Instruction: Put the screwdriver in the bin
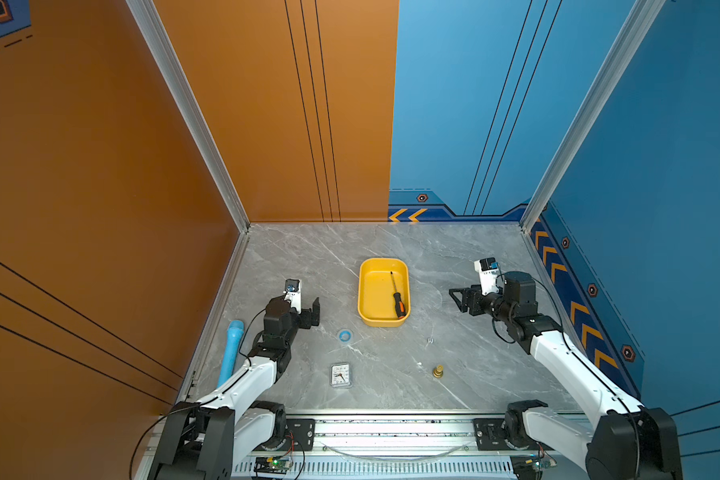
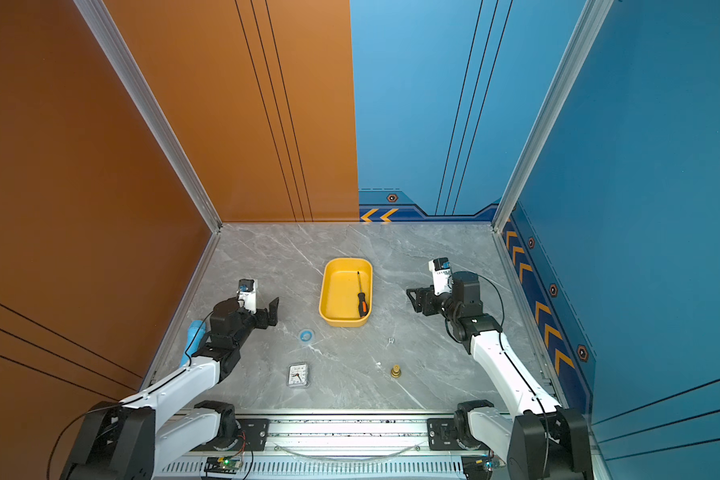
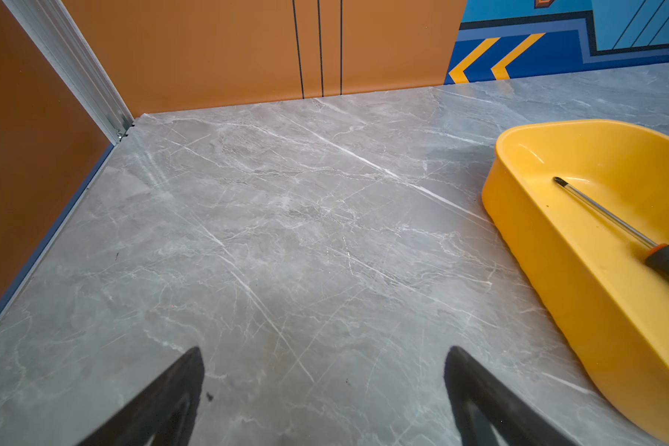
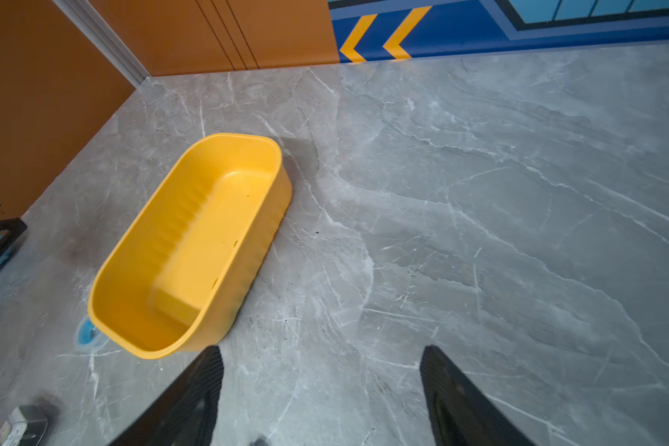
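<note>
Inside the bin [image 1: 366, 291], in both top views, the screwdriver [image 1: 396, 296] lies along the right wall, handle toward me. From my right wrist the bin [image 4: 132, 278] shows its floor but the near wall hides the tool, while my left wrist sees shaft and handle [image 3: 615, 228]. Both my left jaws [image 3: 325, 386] and right jaws [image 4: 321, 382] stand released over bare surface [image 1: 391, 374], grasping nothing.

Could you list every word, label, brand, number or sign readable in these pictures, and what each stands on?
No text can be read.
Small clock: dial marks too small to read.
Right wrist camera housing: tiny print, blurred.
Walls: only yellow chevrons and hexagon emblems, no lettering.
</note>
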Motion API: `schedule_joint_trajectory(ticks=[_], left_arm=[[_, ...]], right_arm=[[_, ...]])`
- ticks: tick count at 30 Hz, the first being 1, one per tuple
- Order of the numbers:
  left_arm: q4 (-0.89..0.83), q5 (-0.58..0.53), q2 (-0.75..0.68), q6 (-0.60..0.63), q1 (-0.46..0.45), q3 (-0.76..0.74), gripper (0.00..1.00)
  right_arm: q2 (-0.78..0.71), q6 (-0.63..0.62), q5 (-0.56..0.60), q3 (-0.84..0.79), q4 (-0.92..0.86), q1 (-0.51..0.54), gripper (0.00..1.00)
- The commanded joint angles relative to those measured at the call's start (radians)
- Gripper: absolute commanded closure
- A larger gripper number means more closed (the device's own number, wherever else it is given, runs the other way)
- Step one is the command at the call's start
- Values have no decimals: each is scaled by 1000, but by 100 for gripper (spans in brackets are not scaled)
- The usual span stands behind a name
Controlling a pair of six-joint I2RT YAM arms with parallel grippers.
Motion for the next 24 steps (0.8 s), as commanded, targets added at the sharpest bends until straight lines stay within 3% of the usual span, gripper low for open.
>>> schedule_joint_trajectory(ticks=[1, 5, 9, 24], left_arm=[[139, -33, 40, 28, 18, -26, 2], [305, 24, 139, 10, 41, -55, 2], [310, 54, 183, 6, 47, -25, 2], [358, 57, 182, 5, 89, -46, 2]], right_arm=[[14, 39, 66, -76, 217, -50, 21], [47, 84, 58, -160, 383, -122, 21], [72, 113, 40, -191, 501, -176, 21], [219, 91, 140, -258, 733, -198, 22]])
